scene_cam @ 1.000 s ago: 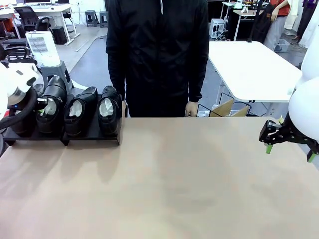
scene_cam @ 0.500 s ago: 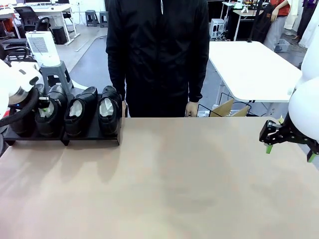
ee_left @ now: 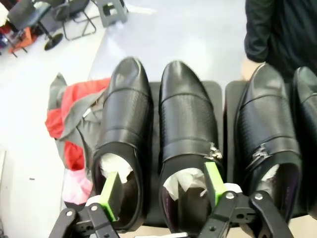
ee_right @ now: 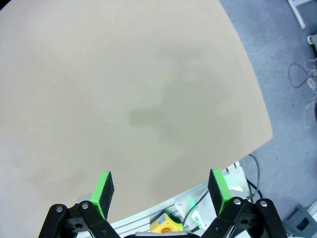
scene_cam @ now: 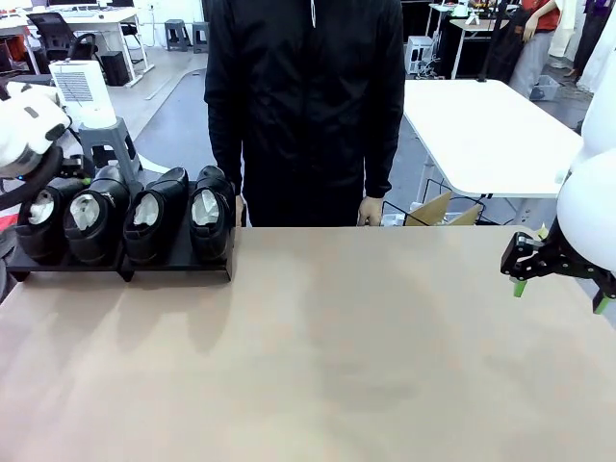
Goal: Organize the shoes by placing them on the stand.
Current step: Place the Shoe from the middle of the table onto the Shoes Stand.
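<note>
Four shoes (scene_cam: 125,214) are resting side by side on the stand (scene_cam: 178,266) at the desk's (scene_cam: 337,346) far-left corner. Both the left gripper (ee_left: 163,186) and right gripper (ee_right: 161,191) are being held spread, empty.

Glossy white arms (scene_cam: 589,207), black gripper (ee_right: 161,191) with green pads (ee_right: 104,186).

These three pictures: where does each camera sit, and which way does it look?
Front view: fixed on the robot's side, looking across the table at a person; shows the right hand, four shoes on the stand.
Left wrist view: on the left arm, looking down past the open left hand at the shoes.
Right wrist view: looking down past its open hand at bare tabletop and floor.
Shared: front and left wrist views show the same shoes.
</note>
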### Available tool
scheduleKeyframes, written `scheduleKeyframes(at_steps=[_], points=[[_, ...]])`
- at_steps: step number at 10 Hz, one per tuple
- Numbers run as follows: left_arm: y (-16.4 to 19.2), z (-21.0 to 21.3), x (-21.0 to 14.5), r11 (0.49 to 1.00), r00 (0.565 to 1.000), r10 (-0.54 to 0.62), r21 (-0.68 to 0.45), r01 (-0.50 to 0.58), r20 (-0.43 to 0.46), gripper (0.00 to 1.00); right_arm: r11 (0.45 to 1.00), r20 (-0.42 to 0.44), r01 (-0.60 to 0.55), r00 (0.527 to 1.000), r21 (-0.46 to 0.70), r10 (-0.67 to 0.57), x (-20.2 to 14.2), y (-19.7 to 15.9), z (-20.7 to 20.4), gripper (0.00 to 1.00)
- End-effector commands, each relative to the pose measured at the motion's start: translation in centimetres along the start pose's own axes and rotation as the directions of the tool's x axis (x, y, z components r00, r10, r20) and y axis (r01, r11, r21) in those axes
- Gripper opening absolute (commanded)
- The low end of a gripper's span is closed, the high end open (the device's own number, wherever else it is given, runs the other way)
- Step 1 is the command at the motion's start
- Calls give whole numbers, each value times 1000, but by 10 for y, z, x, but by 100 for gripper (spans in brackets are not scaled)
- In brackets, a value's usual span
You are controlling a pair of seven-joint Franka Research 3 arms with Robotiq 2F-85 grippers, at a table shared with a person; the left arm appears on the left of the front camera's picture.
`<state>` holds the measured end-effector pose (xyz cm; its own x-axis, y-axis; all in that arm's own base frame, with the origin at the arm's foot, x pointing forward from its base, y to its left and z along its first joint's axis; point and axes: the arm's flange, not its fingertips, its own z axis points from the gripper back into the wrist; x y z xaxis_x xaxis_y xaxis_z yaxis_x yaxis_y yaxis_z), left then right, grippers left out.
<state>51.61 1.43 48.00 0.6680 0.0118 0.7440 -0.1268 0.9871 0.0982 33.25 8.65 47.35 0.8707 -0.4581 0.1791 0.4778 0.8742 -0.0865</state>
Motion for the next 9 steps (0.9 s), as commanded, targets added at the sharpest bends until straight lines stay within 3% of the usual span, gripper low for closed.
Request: scheduleKeyframes(at_steps=[1,3,4,9], points=[[-10,15,-8,1000,1000,7,13,-7,25,100,1000,3,-18,1000,6,18,3,2,3,100],[-4,32,-8,996,999,-14,85,11,36,100,1000,3,-18,1000,6,18,3,2,3,100],[-7,20,4,1000,999,-12,1,12,30,100,1000,3,-18,1000,6,18,3,2,3,100],[-7,20,4,1000,999,-12,1,12,30,100,1000,3,-18,1000,6,18,3,2,3,100]])
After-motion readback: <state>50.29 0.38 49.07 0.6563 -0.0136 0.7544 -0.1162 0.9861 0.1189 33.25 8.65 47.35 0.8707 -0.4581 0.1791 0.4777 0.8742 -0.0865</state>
